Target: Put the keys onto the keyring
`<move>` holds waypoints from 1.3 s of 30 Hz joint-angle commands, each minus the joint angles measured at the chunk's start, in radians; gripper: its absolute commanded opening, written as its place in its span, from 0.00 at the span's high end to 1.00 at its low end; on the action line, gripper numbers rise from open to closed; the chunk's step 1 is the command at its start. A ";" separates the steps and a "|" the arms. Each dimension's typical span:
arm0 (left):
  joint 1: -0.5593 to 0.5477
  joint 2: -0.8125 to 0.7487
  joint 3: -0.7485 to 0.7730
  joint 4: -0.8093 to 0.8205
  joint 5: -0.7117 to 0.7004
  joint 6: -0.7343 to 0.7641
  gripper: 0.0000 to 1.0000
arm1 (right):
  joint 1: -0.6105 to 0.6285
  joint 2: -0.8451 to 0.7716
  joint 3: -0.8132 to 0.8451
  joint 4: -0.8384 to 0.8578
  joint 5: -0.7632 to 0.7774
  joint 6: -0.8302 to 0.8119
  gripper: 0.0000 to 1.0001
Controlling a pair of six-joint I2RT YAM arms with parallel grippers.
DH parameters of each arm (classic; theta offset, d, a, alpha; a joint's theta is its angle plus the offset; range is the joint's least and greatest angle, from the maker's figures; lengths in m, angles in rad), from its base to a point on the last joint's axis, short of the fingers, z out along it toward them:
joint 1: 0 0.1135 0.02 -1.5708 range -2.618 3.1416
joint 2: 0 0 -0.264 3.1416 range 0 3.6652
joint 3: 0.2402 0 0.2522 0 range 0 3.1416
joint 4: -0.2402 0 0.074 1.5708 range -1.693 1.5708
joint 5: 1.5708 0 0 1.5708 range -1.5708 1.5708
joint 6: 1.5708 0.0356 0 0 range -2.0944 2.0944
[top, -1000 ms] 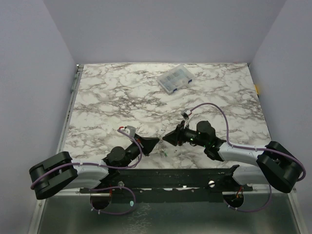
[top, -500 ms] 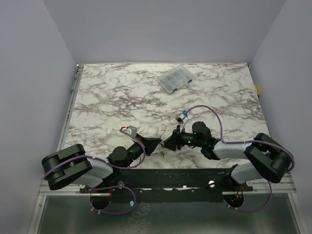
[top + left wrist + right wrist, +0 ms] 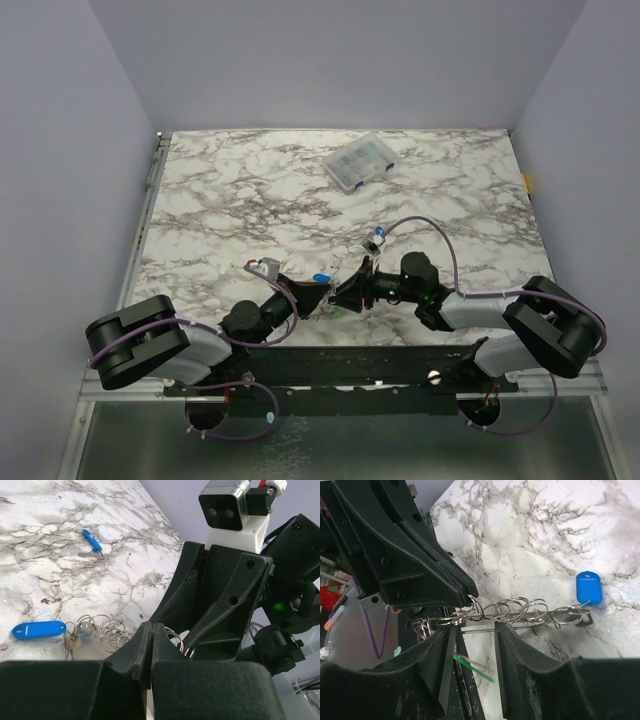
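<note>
The keyring is a chain of silvery rings (image 3: 520,611), stretched out between the two grippers. My left gripper (image 3: 151,630) is shut on a ring at one end; its black fingers (image 3: 445,577) also show in the right wrist view. A blue-headed key (image 3: 39,629) hangs at the chain's other end and also shows in the right wrist view (image 3: 589,587) and the top view (image 3: 322,277). My right gripper (image 3: 472,630) is open, its fingertips just under the chain. A green key tag hangs from the keyring below its jaws. A second blue key (image 3: 92,541) lies loose on the marble.
A clear plastic compartment box (image 3: 358,161) stands at the far middle of the marble table (image 3: 220,200). The two grippers (image 3: 332,296) meet tip to tip near the table's front edge, close to the black base rail (image 3: 330,365).
My right gripper has moved slightly toward the front and opened wider. The blue-headed key now shows just above the two grippers in the top view.
</note>
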 commanded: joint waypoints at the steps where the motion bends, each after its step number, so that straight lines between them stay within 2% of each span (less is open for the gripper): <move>1: 0.000 -0.020 -0.160 0.072 0.010 -0.018 1.00 | 0.005 -0.024 0.004 0.025 0.088 -0.012 0.53; 7: 0.000 -0.069 -0.173 0.069 0.012 -0.030 1.00 | 0.004 -0.005 0.015 0.031 0.134 -0.010 0.51; 12: 0.000 -0.146 -0.171 0.064 0.044 -0.047 1.00 | 0.004 -0.066 0.024 -0.053 0.124 -0.061 0.43; 18: 0.001 -0.362 -0.134 -0.045 0.167 0.002 1.00 | 0.004 -0.342 0.083 -0.361 0.034 -0.193 0.34; 22: 0.008 -0.559 -0.090 -0.130 0.253 0.036 1.00 | 0.004 -0.554 0.153 -0.581 0.138 -0.265 0.32; 26: 0.011 -0.678 -0.021 -0.224 0.350 0.052 1.00 | 0.004 -0.670 0.221 -0.619 0.180 -0.265 0.32; 33: 0.011 -0.633 0.105 -0.214 0.529 0.036 1.00 | 0.004 -0.554 0.305 -0.487 0.065 -0.185 0.36; 39: 0.011 -0.599 0.153 -0.210 0.585 0.051 1.00 | 0.004 -0.401 0.344 -0.405 -0.217 -0.115 0.44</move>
